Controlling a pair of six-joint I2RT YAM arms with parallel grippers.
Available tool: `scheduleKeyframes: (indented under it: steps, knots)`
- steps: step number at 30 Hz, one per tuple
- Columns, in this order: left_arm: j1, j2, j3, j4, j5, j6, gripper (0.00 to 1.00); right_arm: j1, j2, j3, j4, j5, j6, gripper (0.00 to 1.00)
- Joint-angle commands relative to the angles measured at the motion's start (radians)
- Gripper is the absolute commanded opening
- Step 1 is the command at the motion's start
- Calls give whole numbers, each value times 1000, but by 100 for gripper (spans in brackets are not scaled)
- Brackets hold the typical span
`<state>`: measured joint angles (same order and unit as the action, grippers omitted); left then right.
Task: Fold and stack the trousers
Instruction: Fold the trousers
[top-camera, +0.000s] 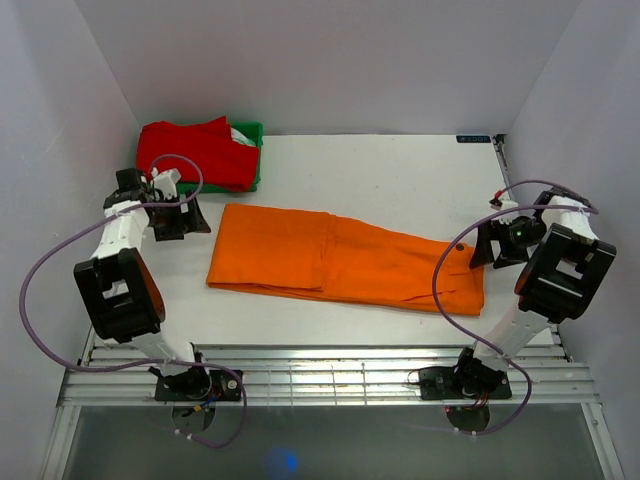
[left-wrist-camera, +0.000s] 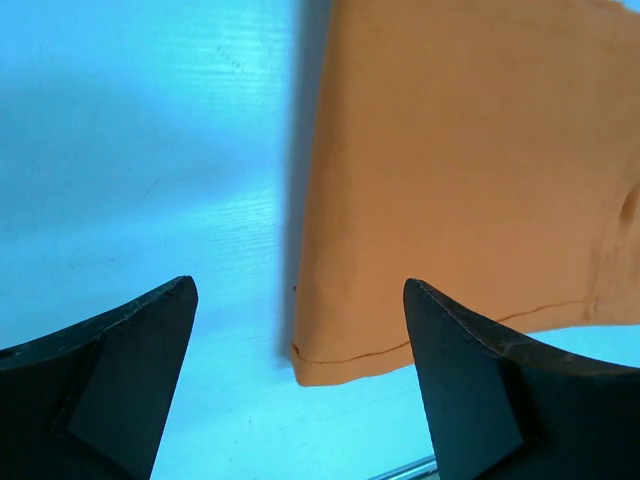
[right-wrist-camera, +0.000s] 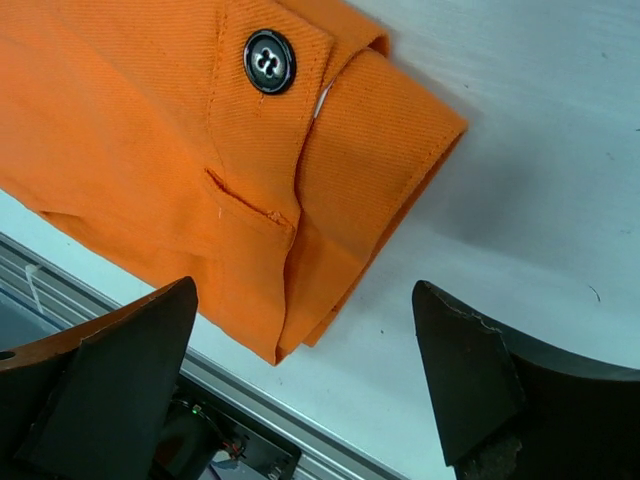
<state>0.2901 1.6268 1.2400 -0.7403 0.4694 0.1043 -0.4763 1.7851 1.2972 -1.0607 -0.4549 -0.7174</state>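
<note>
You are looking at one pair of orange trousers (top-camera: 340, 258) lying folded lengthwise across the middle of the table (top-camera: 400, 170). One red garment (top-camera: 195, 150) is resting on a green tray (top-camera: 254, 129) in the far left corner, and the small dark label (top-camera: 473, 139) at the far edge is showing writing too small to read. Your left gripper (left-wrist-camera: 299, 283) is hanging wide open and empty over the folded end of the legs, and your right gripper (right-wrist-camera: 304, 285) is hanging just as open and empty over the waistband, beside its one black four-hole button (right-wrist-camera: 269, 62).

Trousers (top-camera: 340, 260) lie across the table (top-camera: 400, 170); a folded pile (top-camera: 200, 152) sits behind their left end; the left gripper (top-camera: 193, 217) flanks that end; the right gripper (top-camera: 482, 250) the other.
</note>
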Motion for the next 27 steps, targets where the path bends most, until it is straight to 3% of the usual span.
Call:
scheduleKeyframes:
  steps: [1,5,13,16,17,22,23,27]
  knots:
    - [59,68,-1,-69,162,153,93,1,30,-10,31,-53,52,94]
    - [76,137,-17,-70,276,178,90,1,60,-29,37,-56,52,95]
    - [75,235,-96,68,408,86,80,1,60,-90,51,-18,27,95]
    - [77,274,-99,93,425,61,66,1,68,-104,59,-18,26,95]
    - [77,278,-96,93,439,58,53,1,72,-107,61,-22,29,96]
    - [83,240,-70,84,454,49,18,1,80,-108,68,-45,36,99]
    - [87,231,-60,79,449,46,1,1,80,-107,71,-47,36,100]
    - [103,199,-37,38,454,48,0,1,88,-98,73,-65,38,92]
